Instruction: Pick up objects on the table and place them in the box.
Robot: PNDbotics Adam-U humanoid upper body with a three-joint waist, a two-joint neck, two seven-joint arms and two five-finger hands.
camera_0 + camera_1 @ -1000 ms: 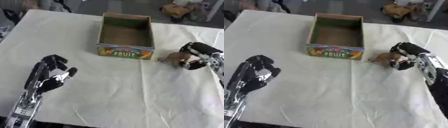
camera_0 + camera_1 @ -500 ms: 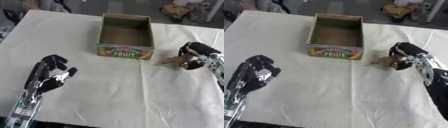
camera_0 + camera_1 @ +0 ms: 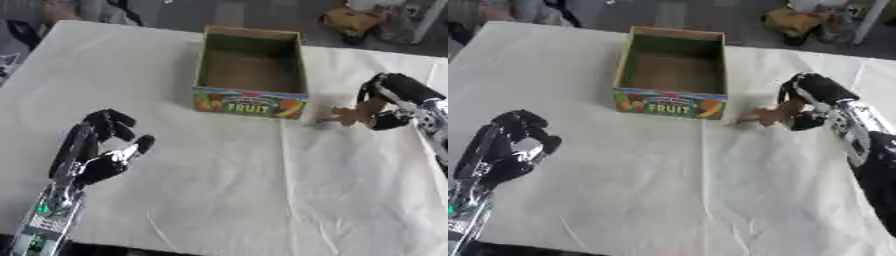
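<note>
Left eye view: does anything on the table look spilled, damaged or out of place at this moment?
Nothing stands out. The fruit box sits upright and looks empty. The right hand is curled round a small brown object just right of the box. The left hand rests at the lower left with nothing in it. The white tablecloth is only creased.

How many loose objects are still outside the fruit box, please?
1: a small brown object, held in the right robot hand just right of the box. The box looks empty.

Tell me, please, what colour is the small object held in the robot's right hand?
Brown; the small object shows best in the left eye view, in the right hand.
</note>
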